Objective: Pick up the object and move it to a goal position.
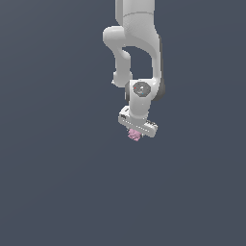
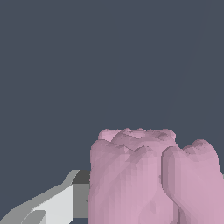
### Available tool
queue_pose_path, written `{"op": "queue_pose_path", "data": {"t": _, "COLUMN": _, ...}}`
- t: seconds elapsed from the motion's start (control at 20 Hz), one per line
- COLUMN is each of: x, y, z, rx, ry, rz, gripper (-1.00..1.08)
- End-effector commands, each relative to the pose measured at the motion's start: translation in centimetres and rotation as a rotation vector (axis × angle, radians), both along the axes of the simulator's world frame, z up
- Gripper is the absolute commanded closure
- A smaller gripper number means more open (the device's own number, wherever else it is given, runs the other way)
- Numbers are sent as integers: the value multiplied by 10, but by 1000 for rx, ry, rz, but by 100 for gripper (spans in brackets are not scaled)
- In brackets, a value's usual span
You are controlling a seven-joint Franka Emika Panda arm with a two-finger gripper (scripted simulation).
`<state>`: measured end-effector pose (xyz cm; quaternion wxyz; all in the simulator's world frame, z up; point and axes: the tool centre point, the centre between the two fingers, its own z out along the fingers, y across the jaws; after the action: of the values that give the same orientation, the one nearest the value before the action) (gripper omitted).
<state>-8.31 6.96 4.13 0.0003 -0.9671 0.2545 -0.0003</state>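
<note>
Exterior view: the pink lump (image 1: 134, 135) sits tucked right under the gripper (image 1: 136, 133), apparently pinched there. Wrist view: the lump (image 2: 148, 179) fills the lower right of the frame beside one finger (image 2: 57, 205). It looks light and rigid but bumpy, so squeezing its flatter sides seems safest.

Pink lumpy object (image 1: 134, 135) — white pincer (image 1: 136, 133) — plain slate-grey backdrop
</note>
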Motion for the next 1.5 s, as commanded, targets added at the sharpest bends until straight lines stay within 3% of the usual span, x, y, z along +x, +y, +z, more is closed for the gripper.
{"op": "queue_pose_path", "data": {"t": 0.0, "x": 0, "y": -1, "z": -1, "rx": 0, "ry": 1, "rz": -1, "gripper": 108}}
{"op": "queue_pose_path", "data": {"t": 0.75, "x": 13, "y": -11, "z": 12, "rx": 0, "ry": -1, "rz": 0, "gripper": 108}}
{"op": "queue_pose_path", "data": {"t": 1.45, "x": 85, "y": -72, "z": 77, "rx": 0, "ry": 0, "rz": 0, "gripper": 108}}
